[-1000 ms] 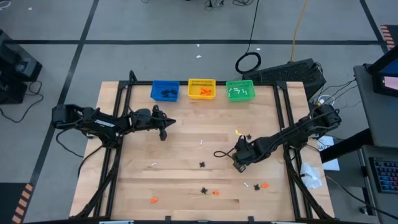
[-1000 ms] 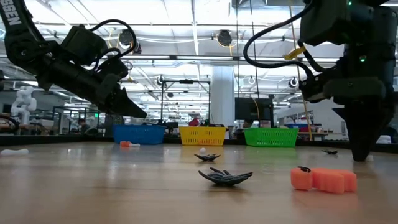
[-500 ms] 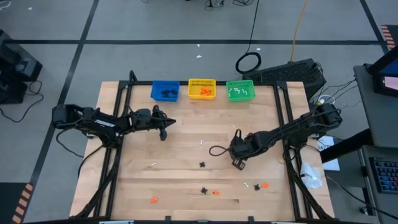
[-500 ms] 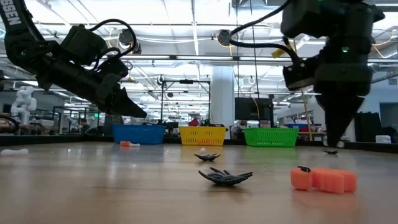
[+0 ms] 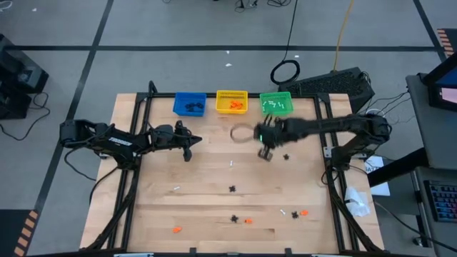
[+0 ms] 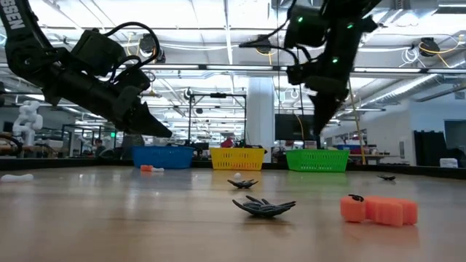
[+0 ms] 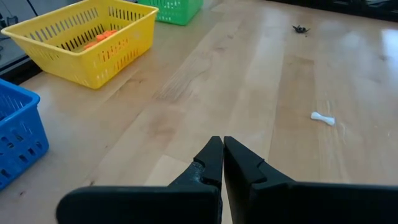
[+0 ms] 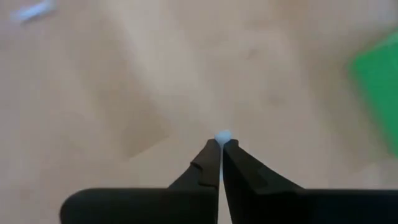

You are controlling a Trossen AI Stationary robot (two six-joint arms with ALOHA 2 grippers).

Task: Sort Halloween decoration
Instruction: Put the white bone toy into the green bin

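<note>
Partly, "SEN" on left arm (image 6: 29,54)

Table (image 5: 214,193) — pale wood planks, smooth, faint satin sheen. Yellow bin (image 7: 81,43), blue bin (image 7: 18,134), green bin (image 6: 317,160) — slotted plastic, slightly glossy. Left gripper (image 7: 222,152) fingers matt black plastic. Black spider trinket (image 6: 263,207) glossy plastic; orange trinket (image 6: 378,209) matt, blocky.

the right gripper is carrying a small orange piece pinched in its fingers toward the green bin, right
Not quite: the piece is white, not orange. The right wrist view shows a tiny white piece pinched at the tips of the right gripper, whose fingers are shut on it, with the green bin ahead.
</note>
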